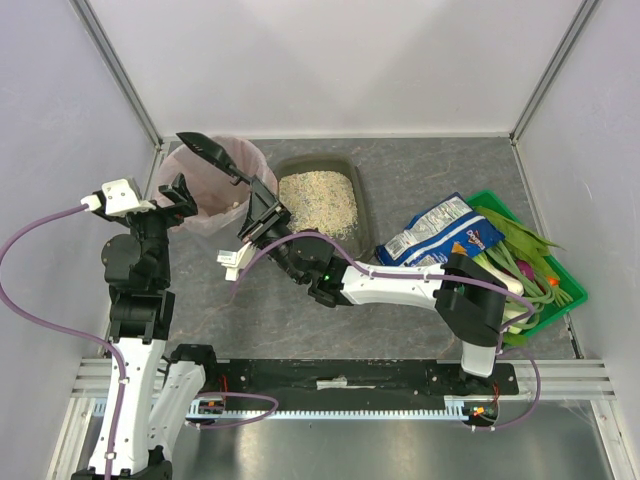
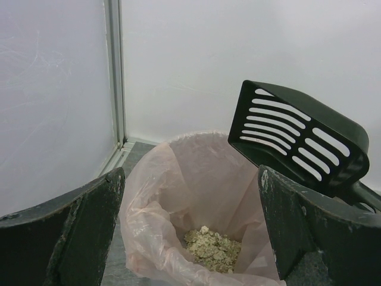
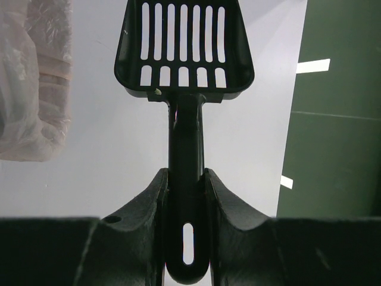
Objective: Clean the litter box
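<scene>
**Right end effector pinches the scoop over the bin; left end effector spread**

The right end effector [image 1: 262, 212] is pressed together on the handle of a black slotted plastic litter scoop [image 1: 207, 150]. Its wrist view shows both fingers [image 3: 217, 196] flat against the handle's sides, just above the hanging hole. The scoop's head hangs over the 12 o'clock part of the round translucent pink-lined bin [image 1: 250, 170].

The left end effector [image 1: 180, 196] is spread wide and grips nothing. It sits at the bin's 9 o'clock rim and faces across the mouth. From its wrist camera, pale clumps [image 2: 211, 247] lie at the bottom of the liner.

The litter box [image 1: 366, 215], a shallow dark grey-brown plastic tray with rounded corners, rests on the grey speckled worktop [image 1: 430, 170] at 12 o'clock from the arm bases. It stands just beside the bin, on the bin's 3 o'clock side, and holds pale beige granules [image 1: 318, 200]. At the worktop's 3 o'clock edge stands a green plastic crate [image 1: 572, 290] of leafy vegetables. A blue snack bag [image 1: 440, 235] lies between the crate and the litter box.
</scene>
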Robot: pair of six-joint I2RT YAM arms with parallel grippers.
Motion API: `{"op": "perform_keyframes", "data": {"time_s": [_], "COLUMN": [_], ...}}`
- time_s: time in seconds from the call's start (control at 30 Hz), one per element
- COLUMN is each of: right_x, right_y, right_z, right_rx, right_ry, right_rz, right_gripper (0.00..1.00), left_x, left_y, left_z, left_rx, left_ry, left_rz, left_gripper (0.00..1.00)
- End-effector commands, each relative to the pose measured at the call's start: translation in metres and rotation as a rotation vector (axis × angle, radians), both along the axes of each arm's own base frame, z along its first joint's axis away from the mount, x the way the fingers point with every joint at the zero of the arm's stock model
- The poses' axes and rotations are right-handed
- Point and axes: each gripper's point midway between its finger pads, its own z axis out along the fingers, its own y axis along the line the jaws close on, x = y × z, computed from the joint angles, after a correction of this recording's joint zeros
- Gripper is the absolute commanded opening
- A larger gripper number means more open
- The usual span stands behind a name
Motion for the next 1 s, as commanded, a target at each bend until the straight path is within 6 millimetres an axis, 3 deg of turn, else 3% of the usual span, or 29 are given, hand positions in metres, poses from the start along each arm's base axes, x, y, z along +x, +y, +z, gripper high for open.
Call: {"op": "perform_keyframes", "data": {"time_s": [0.0, 0.13, 0.23, 0.3, 0.53, 0.63, 0.7, 0.77, 0.8, 0.83, 0.9, 0.93, 0.97], "right_x": [-0.004, 0.002, 0.001, 0.004, 0.004, 0.014, 0.028, 0.044, 0.050, 0.054, 0.063, 0.062, 0.064], "right_y": [-0.009, -0.025, -0.056, -0.073, -0.132, -0.156, -0.170, -0.183, -0.186, -0.191, -0.191, -0.193, -0.194], "right_z": [0.031, 0.039, 0.047, 0.039, 0.042, 0.046, 0.046, 0.034, 0.039, 0.019, 0.013, -0.006, -0.013], "right_rx": [0.073, 0.189, 0.359, 0.417, 0.808, 0.923, 1.112, 1.255, 1.320, 1.313, 1.426, 1.414, 1.452], "right_ry": [-0.055, -0.003, 0.047, 0.115, 0.392, 0.509, 0.632, 0.793, 0.847, 0.921, 1.039, 1.104, 1.141], "right_rz": [-0.009, -0.067, -0.148, -0.203, -0.182, -0.170, -0.117, -0.086, -0.062, -0.125, -0.092, -0.145, -0.154], "right_gripper": [0.00, 0.00, 0.00, 0.00, 0.00, 0.00, 0.00, 0.00, 0.00, 0.00, 0.00, 0.00, 0.00], "left_x": [-0.005, -0.006, -0.008, -0.008, -0.002, 0.000, 0.002, 0.002, 0.003, 0.004, 0.004, 0.005, 0.005], "left_y": [0.007, 0.011, 0.017, 0.017, 0.013, 0.012, 0.011, 0.011, 0.010, 0.009, 0.009, 0.008, 0.008], "left_z": [0.013, 0.013, 0.014, 0.012, 0.009, 0.006, 0.005, 0.004, 0.004, 0.003, 0.003, 0.002, 0.001], "left_rx": [0.019, 0.006, -0.007, -0.017, -0.024, -0.024, -0.026, -0.029, -0.030, -0.030, -0.034, -0.033, -0.034], "left_ry": [-0.048, -0.052, -0.055, -0.052, -0.037, -0.028, -0.024, -0.022, -0.021, -0.019, -0.016, -0.013, -0.012], "left_rz": [0.037, 0.058, 0.095, 0.095, 0.073, 0.068, 0.065, 0.061, 0.059, 0.054, 0.050, 0.047, 0.047], "left_gripper": [0.98, 0.98, 0.98, 0.98, 0.98, 0.98, 0.98, 0.98, 0.98, 0.98, 0.98, 0.98, 0.98]}}
